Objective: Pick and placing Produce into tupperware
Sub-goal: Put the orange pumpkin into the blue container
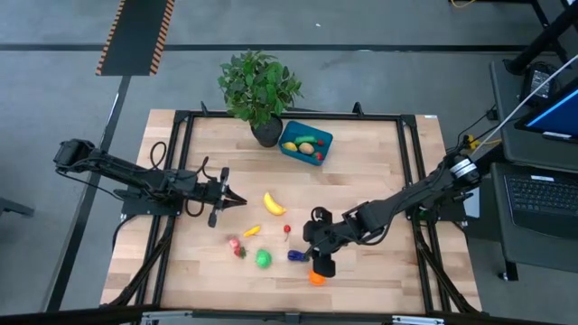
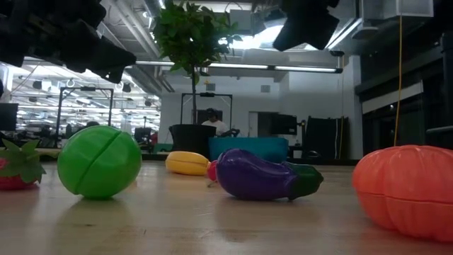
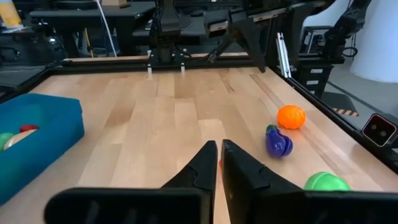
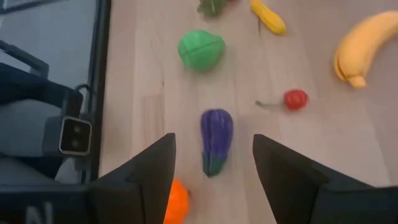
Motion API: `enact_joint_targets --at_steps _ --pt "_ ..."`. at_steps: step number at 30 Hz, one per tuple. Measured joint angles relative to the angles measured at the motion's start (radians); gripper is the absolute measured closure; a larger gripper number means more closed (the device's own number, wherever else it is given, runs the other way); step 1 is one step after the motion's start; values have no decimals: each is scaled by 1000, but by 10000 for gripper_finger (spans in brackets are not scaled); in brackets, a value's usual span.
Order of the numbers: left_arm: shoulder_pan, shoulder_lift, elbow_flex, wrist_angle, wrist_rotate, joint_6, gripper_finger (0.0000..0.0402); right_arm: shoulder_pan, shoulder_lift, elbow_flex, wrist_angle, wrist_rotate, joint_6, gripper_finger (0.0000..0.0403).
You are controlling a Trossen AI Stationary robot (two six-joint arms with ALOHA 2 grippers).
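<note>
Nearest the front edge of the table (image 1: 379,144) lies the orange piece (image 1: 317,277), and just behind it the purple eggplant (image 1: 296,256). The right gripper (image 1: 313,248) hangs over these two with its fingers spread and nothing between them — in its wrist view the eggplant (image 4: 216,140) lies lengthwise in the gap, below the fingers and untouched. Left of the eggplant, also toward the front edge, sit the green piece (image 1: 263,259) and a red piece with green leaves (image 1: 237,246). A step farther back come the small red cherry (image 1: 287,229) and a small yellow piece (image 1: 252,231), then the banana (image 1: 274,203) near the table's middle. The left gripper (image 1: 240,200) points at the banana from the left, its fingers pinched together on nothing, a short gap away. Farthest off, by the back edge, the teal container (image 1: 306,143) holds a few pieces, with the potted plant (image 1: 259,86) just beside it.
</note>
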Motion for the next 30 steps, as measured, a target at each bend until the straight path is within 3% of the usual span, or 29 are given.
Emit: enact_joint_targets --at_steps 15,18,21,30 --pt "0 0 0 2 13 11 394 -1 10 1 118 -2 -29 186" --pt "0 0 0 0 13 11 386 -2 10 1 114 -58 -28 186" --pt "0 0 0 -1 13 11 378 -1 10 1 86 -100 -21 186" --pt "0 0 0 -4 13 10 357 27 10 1 -37 -97 17 186"
